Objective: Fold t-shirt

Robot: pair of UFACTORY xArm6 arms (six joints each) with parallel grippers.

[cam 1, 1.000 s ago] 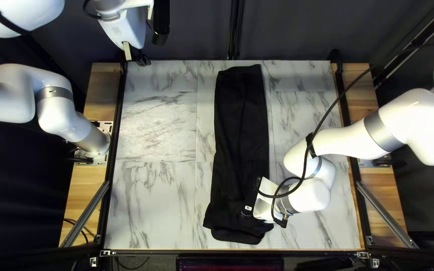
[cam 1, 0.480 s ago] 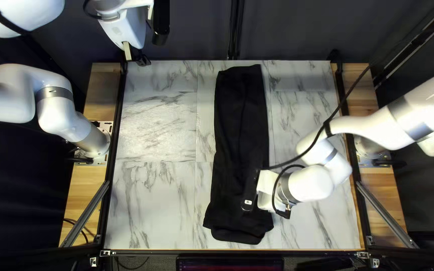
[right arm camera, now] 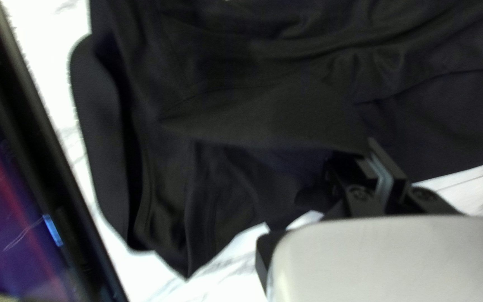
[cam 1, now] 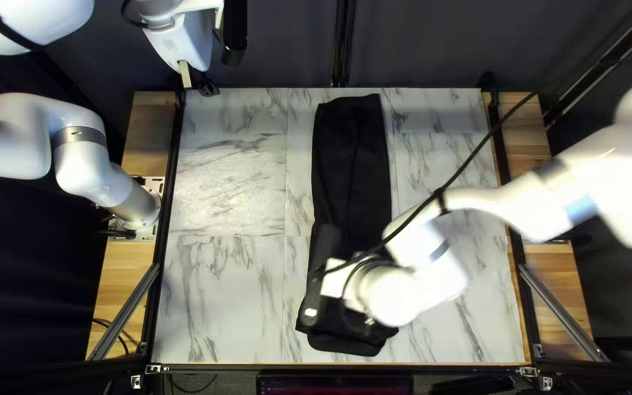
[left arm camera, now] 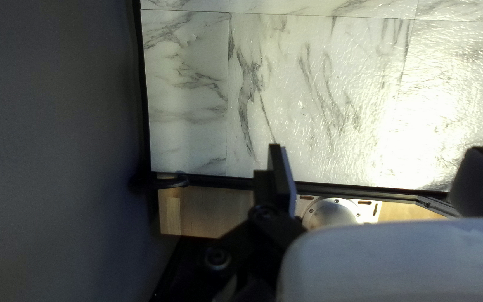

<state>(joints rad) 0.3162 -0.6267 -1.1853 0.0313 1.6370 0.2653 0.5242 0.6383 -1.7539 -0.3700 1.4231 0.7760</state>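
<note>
T-shirt (cam 1: 352, 161) narrowed to a strip; crosswise folding apparently outstanding. Right pincer (right arm camera: 369, 157) clamped on its near part; left pincer (left arm camera: 378, 159) apart.

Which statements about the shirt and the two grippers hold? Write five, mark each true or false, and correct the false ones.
1. The t-shirt lies as a long, narrow strip on the table. True.
2. The left gripper is closed on cloth. False: its fingers stand wide apart, with no cloth between them.
3. The right gripper has a raised fold of the t-shirt at its fingertips. True.
4. The right gripper is at the t-shirt's far end. False: it is over the near part.
5. The t-shirt is white. False: it is black.
</note>
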